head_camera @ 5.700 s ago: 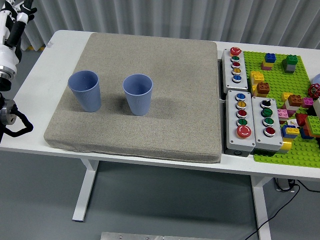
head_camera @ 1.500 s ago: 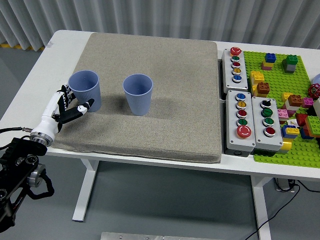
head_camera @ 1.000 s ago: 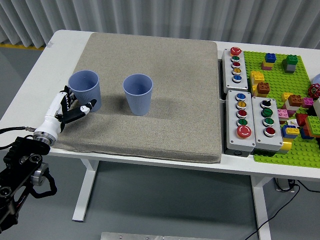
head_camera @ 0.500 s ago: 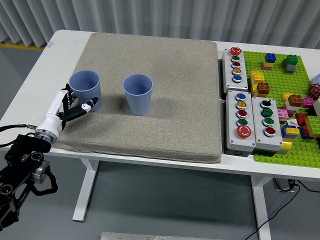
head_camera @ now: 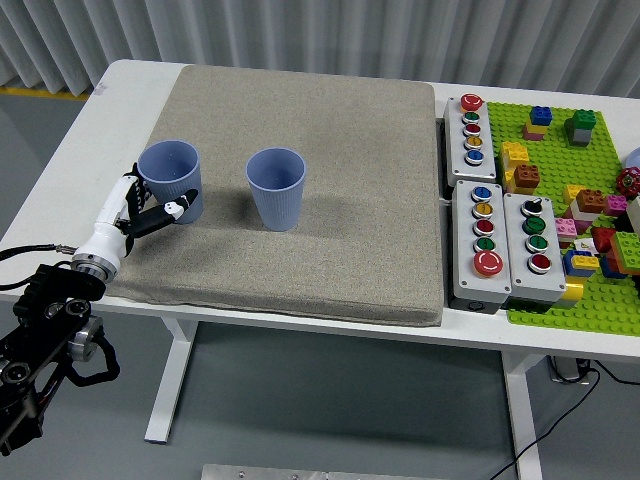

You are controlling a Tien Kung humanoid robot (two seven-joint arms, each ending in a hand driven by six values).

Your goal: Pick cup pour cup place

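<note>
At mat's left edge, left hand [head_camera: 143,213] fingers spread around left cup [head_camera: 171,180], not gripping

**Robot hand reaching a blue cup on a padded table**

A left hand [head_camera: 143,207] is resting against the lower side of the left blue cup [head_camera: 171,181], fingers spread around it. A second blue cup [head_camera: 276,188] is standing upright nearby on a grey mat [head_camera: 320,120]. Button boxes [head_camera: 495,215] and a green brick baseplate [head_camera: 590,200] are lying to the right.

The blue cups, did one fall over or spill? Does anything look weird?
No, nothing stands out. Both blue cups, the left cup and the right cup, stand upright on the grey mat, with no spill showing. The left hand is at the left cup's base, fingers around it.
</note>
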